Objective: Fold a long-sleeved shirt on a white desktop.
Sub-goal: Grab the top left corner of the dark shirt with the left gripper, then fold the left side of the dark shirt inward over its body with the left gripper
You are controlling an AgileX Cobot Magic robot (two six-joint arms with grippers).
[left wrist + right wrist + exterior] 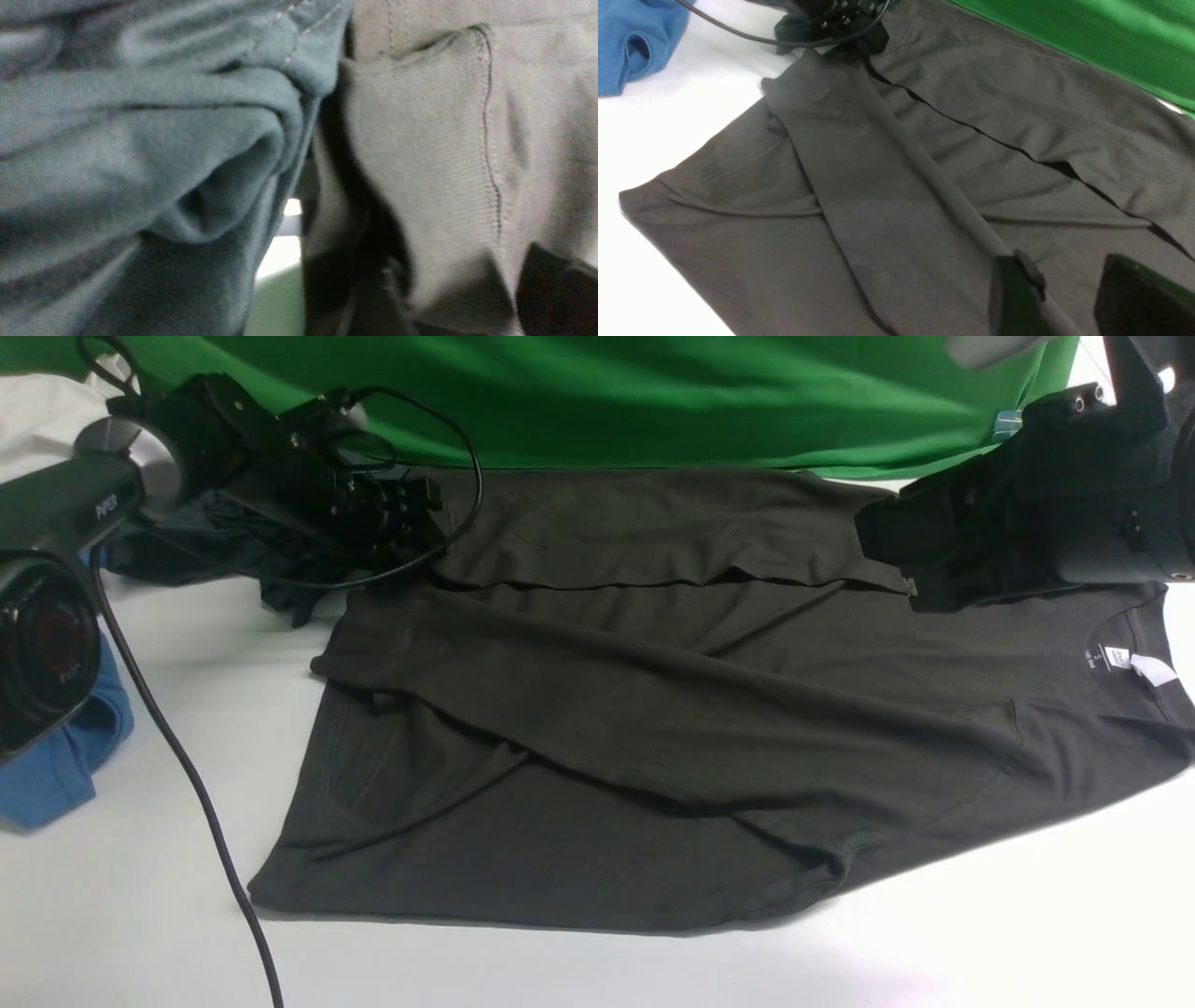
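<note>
The long-sleeved shirt lies flat on the white desktop, dark olive, neck and white tag to the right. Its far strip is folded over, and a sleeve crosses the body diagonally. My left gripper is down at the shirt's far left corner. In the left wrist view its dark fingers flank the stitched hem cloth, but blur hides whether they pinch it. My right gripper hovers above the shoulder area, open, with flat shirt showing in the gap.
A blackish-teal garment is bunched right beside the left gripper and presses against the shirt's hem. A bright blue shirt lies at the left edge. A black cable trails over the desktop. The green backdrop hangs behind.
</note>
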